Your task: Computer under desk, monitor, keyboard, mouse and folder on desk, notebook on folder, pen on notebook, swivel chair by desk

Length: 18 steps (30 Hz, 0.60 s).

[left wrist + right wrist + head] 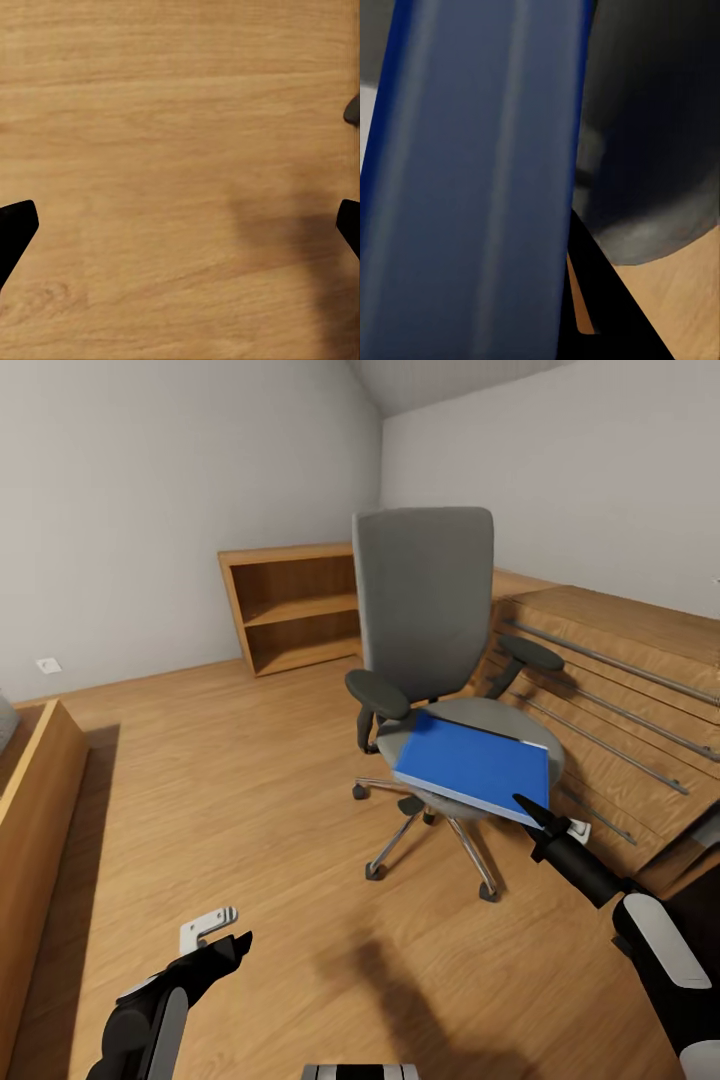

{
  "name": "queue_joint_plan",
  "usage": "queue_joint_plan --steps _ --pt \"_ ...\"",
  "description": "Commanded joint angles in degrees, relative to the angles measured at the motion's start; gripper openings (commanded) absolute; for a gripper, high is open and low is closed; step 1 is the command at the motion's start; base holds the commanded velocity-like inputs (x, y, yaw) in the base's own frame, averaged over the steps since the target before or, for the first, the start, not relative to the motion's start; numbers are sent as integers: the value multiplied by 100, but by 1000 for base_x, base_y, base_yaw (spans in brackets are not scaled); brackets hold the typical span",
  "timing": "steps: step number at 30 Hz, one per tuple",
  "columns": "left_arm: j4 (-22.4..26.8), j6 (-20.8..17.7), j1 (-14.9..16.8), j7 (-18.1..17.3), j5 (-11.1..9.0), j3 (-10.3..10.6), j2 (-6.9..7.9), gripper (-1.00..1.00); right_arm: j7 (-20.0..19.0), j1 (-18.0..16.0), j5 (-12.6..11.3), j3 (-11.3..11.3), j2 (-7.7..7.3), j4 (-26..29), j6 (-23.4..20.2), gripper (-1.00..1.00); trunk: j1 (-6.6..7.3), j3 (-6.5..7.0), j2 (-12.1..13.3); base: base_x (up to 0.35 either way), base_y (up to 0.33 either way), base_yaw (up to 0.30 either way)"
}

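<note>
Holding folder (472,765) on swivel chair (425,620) seat | right pincer (527,810) at its near edge | left pincer (232,943) spread, idle | risk: nudge slides folder off seat

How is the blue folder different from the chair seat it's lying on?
The folder is bright blue, while the swivel chair seat is grey. The folder is flat with straight edges and corners; the seat is rounded and padded. The folder's near edge sticks out past the seat's front, by the right gripper. Both lie roughly level.
</note>
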<state>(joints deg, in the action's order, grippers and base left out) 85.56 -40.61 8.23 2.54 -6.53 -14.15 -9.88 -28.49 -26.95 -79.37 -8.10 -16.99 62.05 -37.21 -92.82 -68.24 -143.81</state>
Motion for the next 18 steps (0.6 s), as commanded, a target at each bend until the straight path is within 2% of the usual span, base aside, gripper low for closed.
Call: queue_joint_plan --steps 1,13,18 --pt "6 -29 3 27 -59 -9 -5 100 1 -3 -18 -8 1 -2 -38 -100 3 18 0 0 0 0" --pt "-1 -34 3 28 -50 -3 -5 100 7 -4 -10 -52 -11 -6 -11 -100 34 284 16 -4 0 0" --pt "-46 -35 3 34 -50 -1 -5 100 9 -4 -9 -59 -17 -5 -6 -100 47 395 23 -218 0 0"
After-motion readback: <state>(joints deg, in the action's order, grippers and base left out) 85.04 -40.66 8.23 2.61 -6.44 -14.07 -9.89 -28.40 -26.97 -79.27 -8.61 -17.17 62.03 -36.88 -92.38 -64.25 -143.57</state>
